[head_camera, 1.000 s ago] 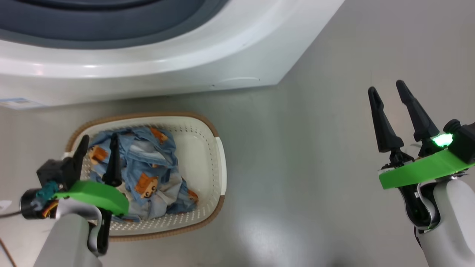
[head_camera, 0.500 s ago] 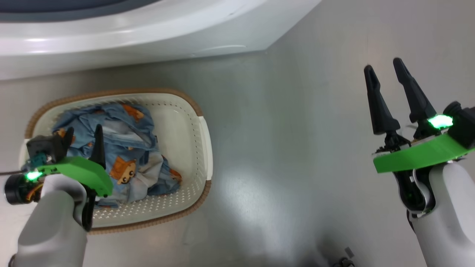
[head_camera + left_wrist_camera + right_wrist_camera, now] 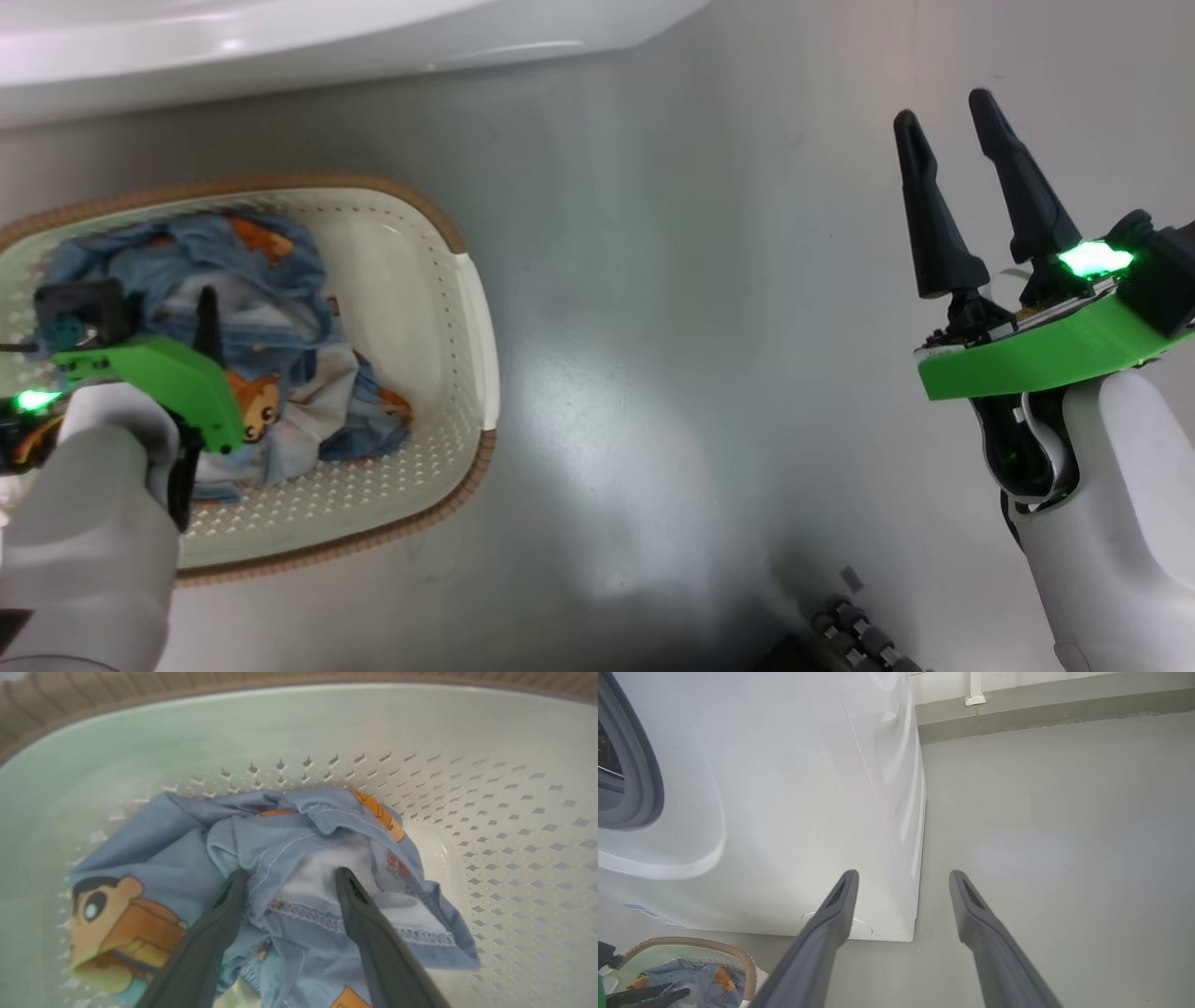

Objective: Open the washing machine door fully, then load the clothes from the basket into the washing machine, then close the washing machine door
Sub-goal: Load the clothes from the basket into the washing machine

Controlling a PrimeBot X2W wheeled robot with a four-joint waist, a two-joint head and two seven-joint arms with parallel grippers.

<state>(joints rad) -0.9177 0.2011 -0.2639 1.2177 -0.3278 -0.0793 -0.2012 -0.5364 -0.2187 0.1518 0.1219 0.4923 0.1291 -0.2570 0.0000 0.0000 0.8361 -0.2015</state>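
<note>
Blue crumpled clothes (image 3: 299, 816), perforated plastic basket (image 3: 514, 812), left gripper (image 3: 289, 873) spread.

Left gripper (image 3: 289, 872) tilts steeply down from its pale forearm (image 3: 84, 551), jaws spread wide. Right gripper (image 3: 943, 107) is held off to the side, fingers pointing forward, jaws spread about as wide.
</note>
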